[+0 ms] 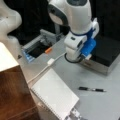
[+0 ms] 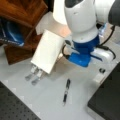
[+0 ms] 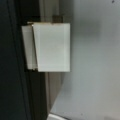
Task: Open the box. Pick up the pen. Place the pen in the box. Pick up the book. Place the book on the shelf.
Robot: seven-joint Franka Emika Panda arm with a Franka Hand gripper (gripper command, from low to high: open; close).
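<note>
The box (image 1: 106, 53) sits at a front view's right with its black lid lying flat, and it also fills the lower right corner as the box (image 2: 107, 100). My gripper (image 1: 87, 57) hangs low over the box's front edge. The wrist view shows my white fingertip close up over the black lid (image 3: 12, 62). The pen (image 1: 91, 89) lies loose on the grey table, seen too as the pen (image 2: 66, 91). The white spiral book (image 1: 53, 96) rests by the shelf (image 1: 15, 95); both front views show them.
A grey tray-like recess with a blue edge (image 1: 36, 48) lies at the back left, with a small orange piece (image 1: 48, 50) beside it. A white cable and plug (image 1: 50, 61) run across the table toward the book. Metal clips (image 2: 35, 75) stick out under the book's end.
</note>
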